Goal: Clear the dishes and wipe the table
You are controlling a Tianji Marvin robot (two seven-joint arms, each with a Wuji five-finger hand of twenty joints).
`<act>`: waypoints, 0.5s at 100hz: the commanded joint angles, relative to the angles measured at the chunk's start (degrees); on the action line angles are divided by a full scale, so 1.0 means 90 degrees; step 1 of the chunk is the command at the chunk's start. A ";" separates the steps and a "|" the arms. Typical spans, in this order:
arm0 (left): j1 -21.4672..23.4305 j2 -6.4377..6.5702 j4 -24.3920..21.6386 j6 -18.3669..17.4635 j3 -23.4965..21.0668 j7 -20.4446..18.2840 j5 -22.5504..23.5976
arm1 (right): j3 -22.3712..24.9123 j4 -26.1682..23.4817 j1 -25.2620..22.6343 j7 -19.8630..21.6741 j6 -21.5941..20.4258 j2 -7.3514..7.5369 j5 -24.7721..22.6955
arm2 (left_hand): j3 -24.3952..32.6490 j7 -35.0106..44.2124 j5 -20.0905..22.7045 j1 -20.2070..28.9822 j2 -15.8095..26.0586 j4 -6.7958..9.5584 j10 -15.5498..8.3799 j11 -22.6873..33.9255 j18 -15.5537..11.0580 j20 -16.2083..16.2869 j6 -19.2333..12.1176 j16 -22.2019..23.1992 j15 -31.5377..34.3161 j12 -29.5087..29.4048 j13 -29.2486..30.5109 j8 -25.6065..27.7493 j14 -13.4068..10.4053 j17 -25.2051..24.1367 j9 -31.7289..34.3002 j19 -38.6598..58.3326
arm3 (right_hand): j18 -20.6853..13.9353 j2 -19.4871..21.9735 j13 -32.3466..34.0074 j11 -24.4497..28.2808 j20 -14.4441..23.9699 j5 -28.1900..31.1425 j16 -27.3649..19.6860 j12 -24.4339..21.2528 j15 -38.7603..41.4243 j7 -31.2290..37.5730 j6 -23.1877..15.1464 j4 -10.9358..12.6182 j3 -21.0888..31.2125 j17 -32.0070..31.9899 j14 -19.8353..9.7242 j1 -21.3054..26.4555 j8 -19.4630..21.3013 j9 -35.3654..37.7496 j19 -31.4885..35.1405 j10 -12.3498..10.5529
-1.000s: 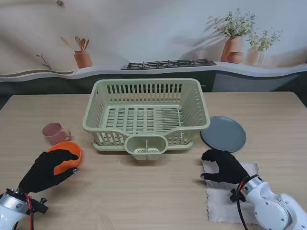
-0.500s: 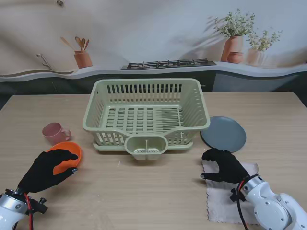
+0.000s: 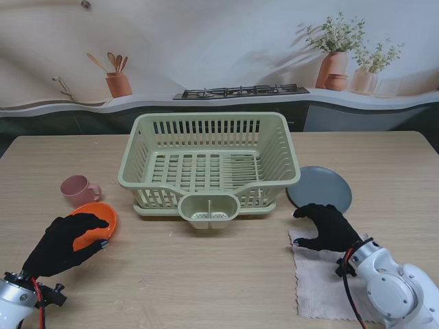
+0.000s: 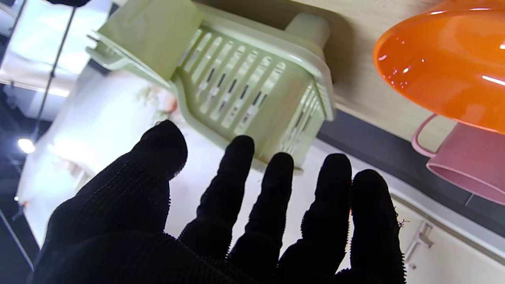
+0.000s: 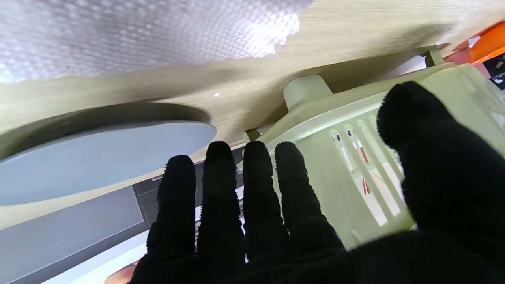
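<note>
My left hand [image 3: 67, 242] has barely moved: fingers spread, holding nothing, over the near rim of the glossy orange bowl [image 3: 98, 221], the pink cup [image 3: 77, 189] just beyond it. My right hand [image 3: 328, 228], also loose and empty, is still over the cloth [image 3: 328, 288], near the flat grey plate [image 3: 321, 189] just ahead. The rack [image 3: 208, 166] between my hands holds no dishes yet.
</note>
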 commanded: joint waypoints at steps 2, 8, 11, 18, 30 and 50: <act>0.0052 -0.0032 -0.0014 -0.0030 -0.0014 -0.0032 0.0038 | 0.0040 0.0090 0.0108 0.0051 -0.0033 0.0043 -0.0120 | 0.0095 -0.0057 0.0077 -0.0138 -0.0053 -0.0052 -0.0181 -0.0027 -0.0078 -0.0120 -0.0140 0.0027 -0.0048 -0.0122 0.0009 0.0071 -0.0084 -0.0100 0.0035 -0.0158 | -0.0287 0.0037 -0.0268 -0.0333 -0.0146 0.0006 -0.0218 -0.0175 -0.0429 -0.0331 0.0076 0.0162 0.0124 -0.0204 -0.0084 -0.0215 -0.0211 -0.0182 -0.0331 -0.0008; 0.0059 -0.0036 -0.0013 -0.0042 -0.0021 -0.0015 0.0045 | 0.0047 0.0163 0.0183 0.0051 -0.0015 0.0056 -0.0199 | 0.0097 -0.0054 0.0081 -0.0133 -0.0058 -0.0050 -0.0184 -0.0023 -0.0077 -0.0122 -0.0135 0.0028 -0.0047 -0.0120 0.0009 0.0074 -0.0088 -0.0100 0.0042 -0.0159 | -0.0382 0.0061 -0.0400 -0.0596 -0.0207 0.0001 -0.0375 -0.0280 -0.0781 -0.0658 0.0092 0.0170 0.0108 -0.0310 -0.0142 -0.0226 -0.0382 -0.0280 -0.0610 -0.0002; 0.0062 -0.0038 -0.0014 -0.0046 -0.0023 -0.0007 0.0046 | 0.0047 0.0196 0.0218 0.0054 0.0006 0.0061 -0.0229 | 0.0096 -0.0051 0.0088 -0.0136 -0.0056 -0.0051 -0.0178 -0.0023 -0.0073 -0.0122 -0.0146 0.0029 -0.0048 -0.0121 0.0009 0.0076 -0.0086 -0.0099 0.0045 -0.0157 | -0.0466 0.0084 -0.0488 -0.0703 -0.0233 -0.0005 -0.0438 -0.0316 -0.0934 -0.0776 0.0100 0.0174 0.0106 -0.0374 -0.0183 -0.0241 -0.0443 -0.0346 -0.0760 -0.0004; 0.0074 -0.0039 -0.0021 -0.0049 -0.0030 -0.0007 0.0048 | 0.0039 0.0284 0.0303 0.0044 0.0054 0.0071 -0.0302 | 0.0094 -0.0052 0.0081 -0.0141 -0.0052 -0.0051 -0.0180 -0.0022 -0.0072 -0.0123 -0.0140 0.0030 -0.0051 -0.0120 0.0001 0.0078 -0.0093 -0.0099 0.0051 -0.0156 | -0.0669 0.0125 -0.0724 -0.0936 -0.0283 -0.0023 -0.0577 -0.0406 -0.1260 -0.1024 0.0084 0.0180 0.0107 -0.0565 -0.0315 -0.0271 -0.0549 -0.0513 -0.1113 -0.0046; 0.0096 -0.0040 -0.0032 -0.0042 -0.0040 -0.0010 0.0053 | 0.0009 0.0488 0.0493 0.0013 0.0093 0.0104 -0.0522 | 0.0086 -0.0049 0.0083 -0.0144 -0.0045 -0.0052 -0.0197 -0.0026 -0.0059 -0.0129 -0.0153 0.0032 -0.0051 -0.0121 0.0005 0.0084 -0.0097 -0.0111 0.0039 -0.0165 | -0.0912 0.0181 -0.1002 -0.1373 -0.0350 -0.0026 -0.0821 -0.0603 -0.1797 -0.1267 0.0068 0.0188 0.0072 -0.0743 -0.0490 -0.0323 -0.0607 -0.0767 -0.1697 -0.0144; 0.0122 -0.0045 -0.0043 -0.0041 -0.0047 0.0016 0.0073 | -0.0110 0.0840 0.0836 -0.0048 0.0286 0.0140 -0.0737 | 0.0074 -0.0048 0.0085 -0.0137 -0.0047 -0.0051 -0.0195 -0.0026 -0.0051 -0.0133 -0.0152 0.0031 -0.0062 -0.0121 0.0003 0.0091 -0.0096 -0.0112 0.0044 -0.0168 | -0.1138 0.0285 -0.1310 -0.1901 -0.0290 -0.0022 -0.1104 -0.0776 -0.2503 -0.1790 0.0014 0.0201 -0.0084 -0.0887 -0.0689 -0.0399 -0.0677 -0.1029 -0.2646 -0.0250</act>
